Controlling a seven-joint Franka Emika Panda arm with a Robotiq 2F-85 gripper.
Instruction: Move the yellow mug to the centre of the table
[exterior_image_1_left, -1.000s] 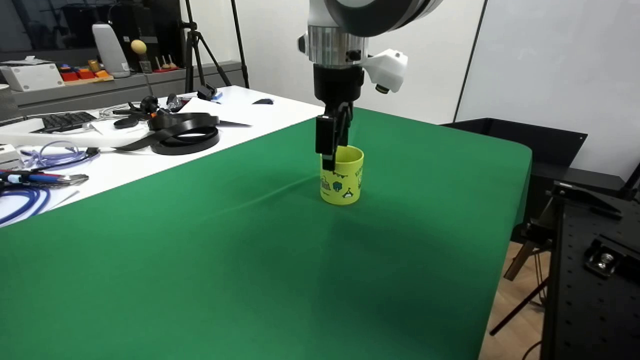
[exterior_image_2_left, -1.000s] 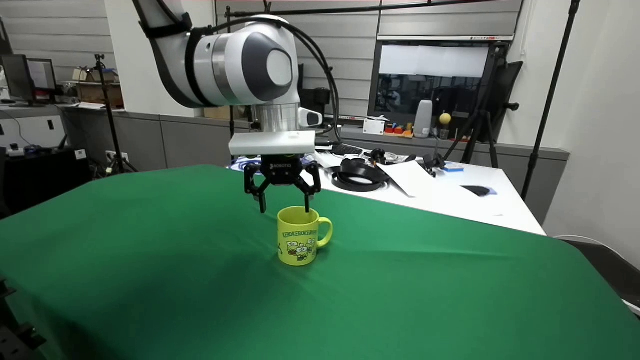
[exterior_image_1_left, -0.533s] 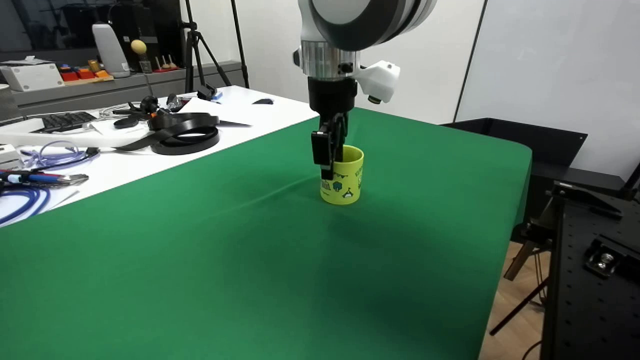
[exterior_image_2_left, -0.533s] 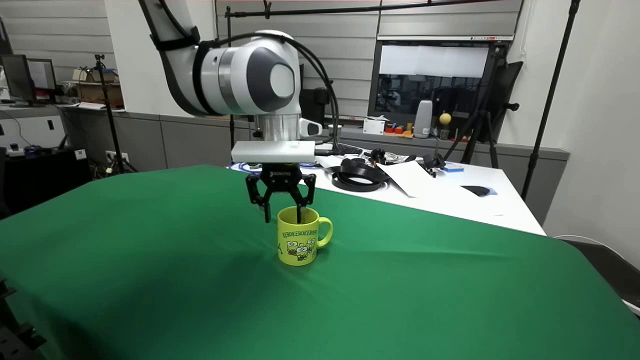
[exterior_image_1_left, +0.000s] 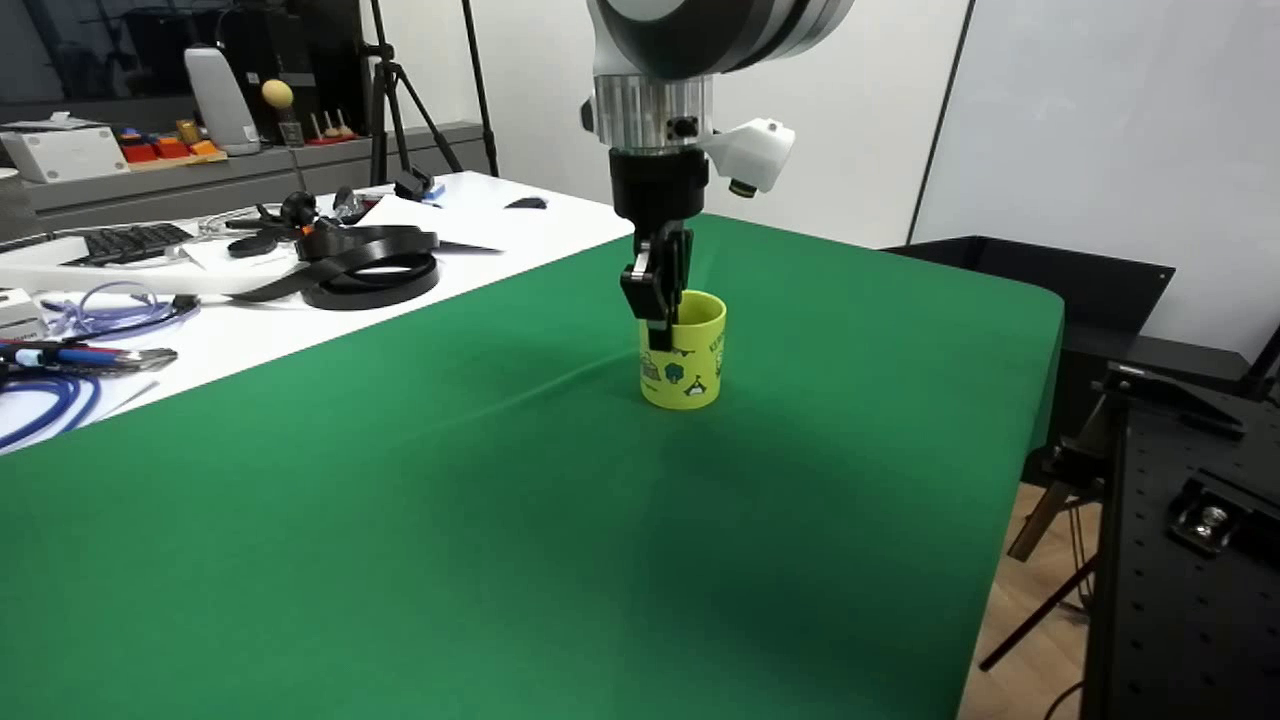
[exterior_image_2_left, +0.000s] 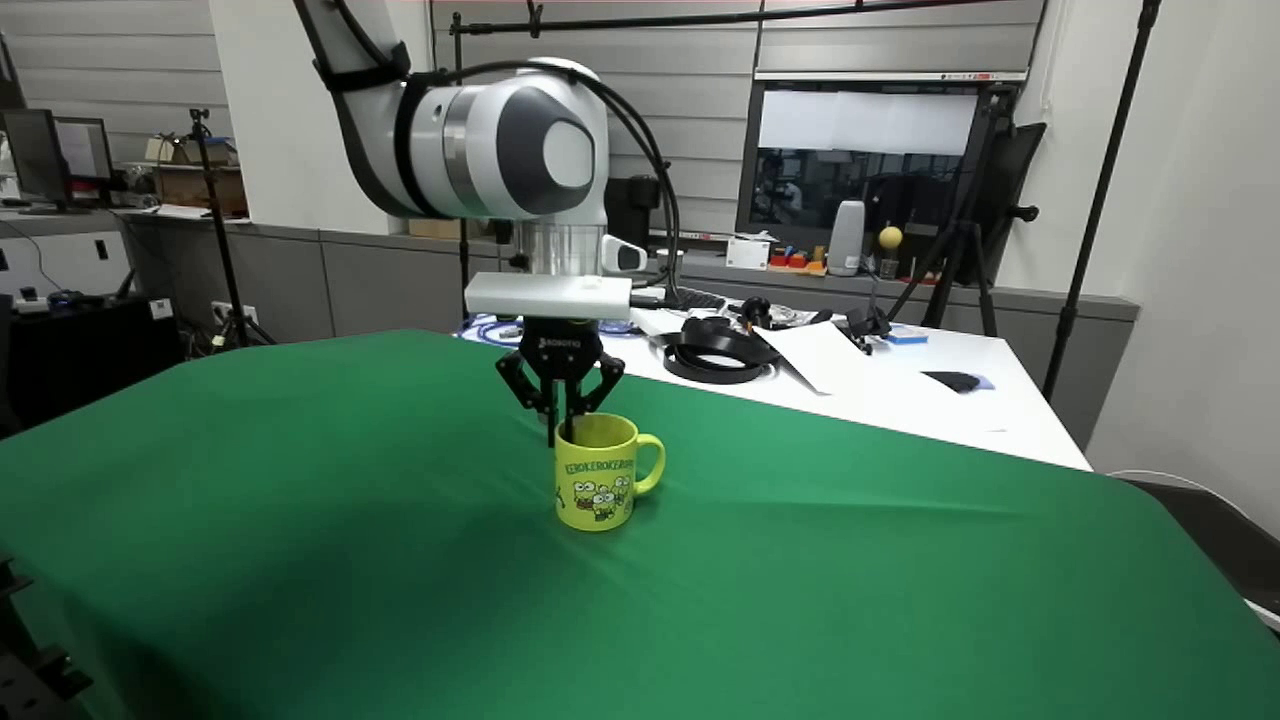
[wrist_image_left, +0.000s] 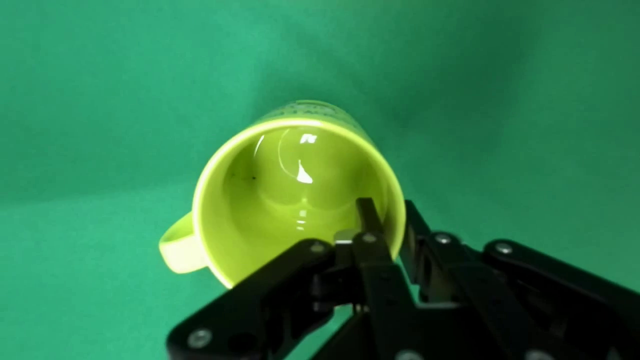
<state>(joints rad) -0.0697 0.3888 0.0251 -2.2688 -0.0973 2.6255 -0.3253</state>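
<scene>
The yellow mug stands upright on the green table; cartoon prints show on its side. In the wrist view I look down into the mug, its handle pointing left. My gripper straddles the mug's wall on the side away from the handle, one finger inside the cup and the other outside. Its fingers are drawn close together, shut on that wall. The lower part of the inner finger is hidden by the mug in an exterior view.
A white desk adjoins the table, holding black straps, cables and pens. A black perforated bench lies beyond a table edge. Tripods stand behind.
My gripper came down to the mug's rim while its fingers drew together from wide apart to either side of the wall. The mug has barely moved.
</scene>
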